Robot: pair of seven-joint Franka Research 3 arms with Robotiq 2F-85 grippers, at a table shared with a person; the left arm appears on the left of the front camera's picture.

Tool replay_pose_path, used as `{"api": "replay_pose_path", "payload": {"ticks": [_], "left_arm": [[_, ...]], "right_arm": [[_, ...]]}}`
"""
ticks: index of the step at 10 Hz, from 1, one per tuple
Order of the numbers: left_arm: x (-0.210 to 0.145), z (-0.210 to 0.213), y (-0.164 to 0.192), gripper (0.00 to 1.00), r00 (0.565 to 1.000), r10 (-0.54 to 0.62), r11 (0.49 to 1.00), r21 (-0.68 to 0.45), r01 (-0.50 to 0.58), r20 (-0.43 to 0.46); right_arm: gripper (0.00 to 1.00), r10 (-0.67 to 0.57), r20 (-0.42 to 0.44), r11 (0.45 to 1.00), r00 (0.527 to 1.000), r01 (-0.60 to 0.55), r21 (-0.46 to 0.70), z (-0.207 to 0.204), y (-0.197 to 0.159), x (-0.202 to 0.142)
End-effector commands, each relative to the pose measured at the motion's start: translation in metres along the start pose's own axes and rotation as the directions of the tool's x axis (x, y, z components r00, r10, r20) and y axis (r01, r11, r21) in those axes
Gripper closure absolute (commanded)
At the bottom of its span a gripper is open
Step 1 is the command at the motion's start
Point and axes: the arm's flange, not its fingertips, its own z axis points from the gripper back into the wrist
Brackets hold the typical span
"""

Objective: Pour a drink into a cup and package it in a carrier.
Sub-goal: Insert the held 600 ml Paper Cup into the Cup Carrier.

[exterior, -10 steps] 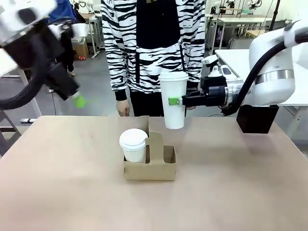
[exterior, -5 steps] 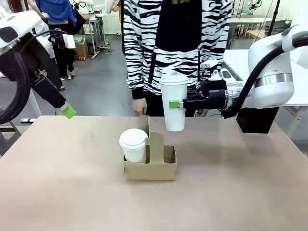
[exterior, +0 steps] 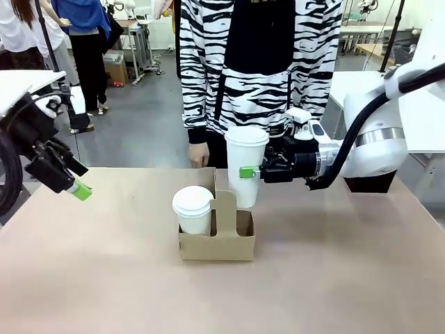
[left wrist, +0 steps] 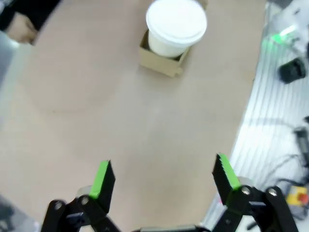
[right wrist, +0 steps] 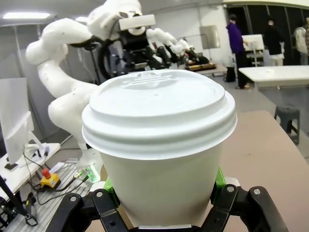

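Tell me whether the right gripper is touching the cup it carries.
Touching. In the right wrist view the right gripper has its green pads pressed against both sides of the lidded cup; the front view shows a pad on the cup wall.

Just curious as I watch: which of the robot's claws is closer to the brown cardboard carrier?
The right. The right gripper holds a cup just above the carrier. The left gripper hangs open, far off near the table's left edge.

text: none readable | cups [exterior: 247,165]: plain white, no print | carrier [exterior: 217,236]: plain brown, no label
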Motion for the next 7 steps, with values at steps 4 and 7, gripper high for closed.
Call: {"api": "replay_pose_path", "payload": {"ticks": [4,7], "left_arm": [[-0.044,-0.025,0.011,0.00,0.965,-0.245,0.967,-0.048,0.251,0.092],[-0.024,-0.005,0.025,0.00,0.969,-0.241,0.970,-0.026,0.243,0.052]], "right_arm": [[0.19,0.018,0.049,0.996,0.999,-0.022,0.091,-0.011,-0.010,-0.033],[0.19,0.020,0.012,0.992,1.000,-0.021,0.123,-0.010,-0.022,-0.057]]}}
